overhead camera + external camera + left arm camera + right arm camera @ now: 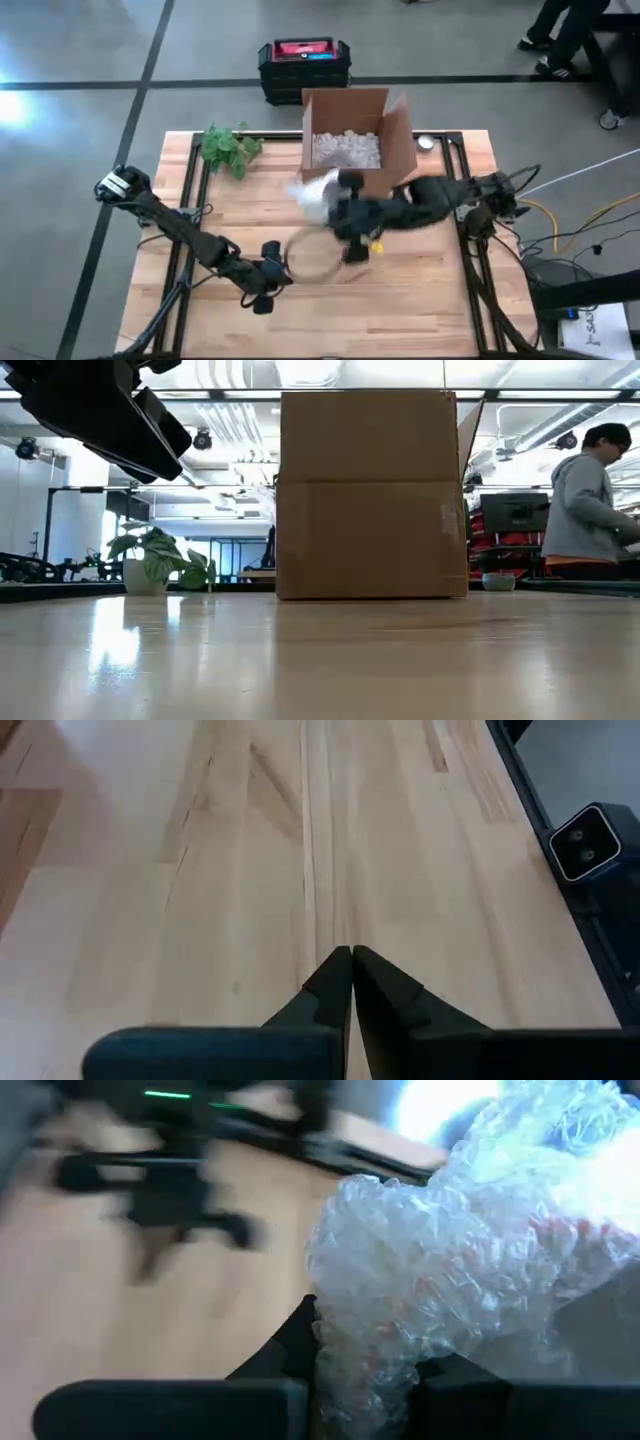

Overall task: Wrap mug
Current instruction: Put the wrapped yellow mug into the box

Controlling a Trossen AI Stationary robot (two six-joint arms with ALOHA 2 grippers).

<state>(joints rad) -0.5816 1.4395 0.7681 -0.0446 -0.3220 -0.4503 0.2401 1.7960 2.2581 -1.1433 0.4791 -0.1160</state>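
A bundle of clear bubble wrap [450, 1270] with something reddish showing through it, the mug, hangs in my right gripper [365, 1350], which is shut on it. From above, the white bundle [315, 195] and my right gripper [338, 208] are just in front of the open cardboard box [350, 130]. My left gripper [352, 955] is shut and holds nothing, low over bare wood near the table's front left [264, 290]. My right gripper pinches the bubble wrap's lower folds [350, 1360] between its two fingers; the left finger [295, 1345] shows and the wrap covers the other. Several crumpled layers bulge out beyond the fingers. The bundle does not show at table level in the low view, so it is lifted clear.
The box [370, 495] holds white packing fill and stands at the table's far middle. A potted plant [230, 148] is at the far left and a small round dish [427, 143] right of the box. A pale cable loop on my right arm hangs over mid-table. A person [590, 510] stands beyond.
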